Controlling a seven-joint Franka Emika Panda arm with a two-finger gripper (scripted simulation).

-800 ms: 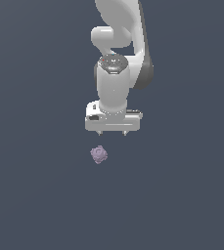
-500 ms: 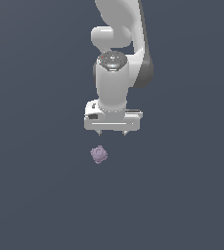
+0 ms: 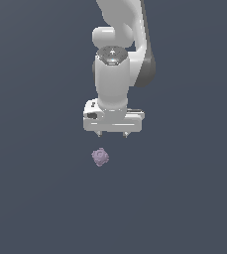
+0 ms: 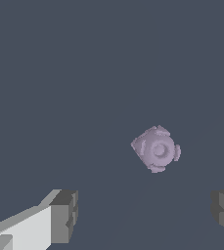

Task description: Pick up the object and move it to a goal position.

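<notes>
The object is a small pale lilac knobbly lump lying on the dark grey floor. It also shows in the wrist view. My white gripper hangs above and behind it, a little toward the exterior view's right. Its jaws are open and empty, with only the short dark fingertips showing below the hand. In the wrist view the gripper shows its two grey pads wide apart, and the lump lies beyond the gap between them, apart from both.
Only the plain dark grey floor surrounds the lump and the arm. No other object or edge shows.
The gripper has risen slightly and shifted a little toward the lump. The lump has not moved.
</notes>
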